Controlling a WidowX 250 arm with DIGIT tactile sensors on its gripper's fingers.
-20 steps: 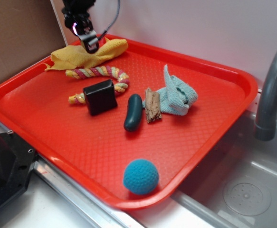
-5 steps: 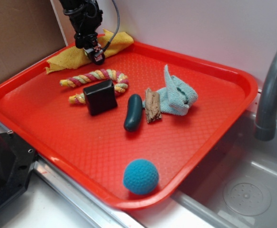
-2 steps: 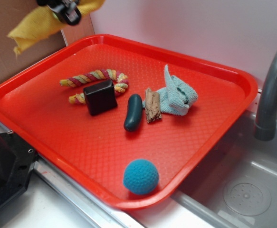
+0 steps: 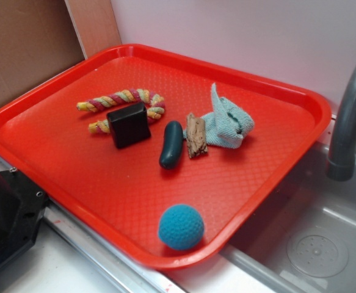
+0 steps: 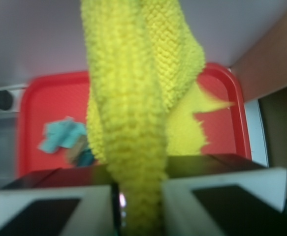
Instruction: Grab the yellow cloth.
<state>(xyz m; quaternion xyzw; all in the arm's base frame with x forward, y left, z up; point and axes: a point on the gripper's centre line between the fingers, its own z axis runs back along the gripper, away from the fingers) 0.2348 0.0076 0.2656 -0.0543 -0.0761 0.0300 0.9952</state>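
Observation:
The yellow cloth (image 5: 133, 98) fills the middle of the wrist view, hanging in long wrinkled folds. My gripper (image 5: 139, 206) is shut on it, the two fingers (image 5: 54, 206) pinching a bunched fold between them. The cloth hangs high above the red tray (image 5: 49, 93), which shows blurred far below. In the exterior view neither the cloth nor the gripper is in sight; they are out of frame above the tray's far left corner.
On the red tray (image 4: 74, 183) lie a braided rope (image 4: 119, 97), a black block (image 4: 129, 125), a dark green pickle-like piece (image 4: 171, 144), a wood piece (image 4: 196, 135), a light-blue knitted cloth (image 4: 228, 122) and a blue ball (image 4: 181, 227). A grey faucet (image 4: 348, 122) and sink stand right.
The gripper closed on the yellow cloth at the tray's far left corner, lifted it up and to the left, and has now carried it out of the exterior view.

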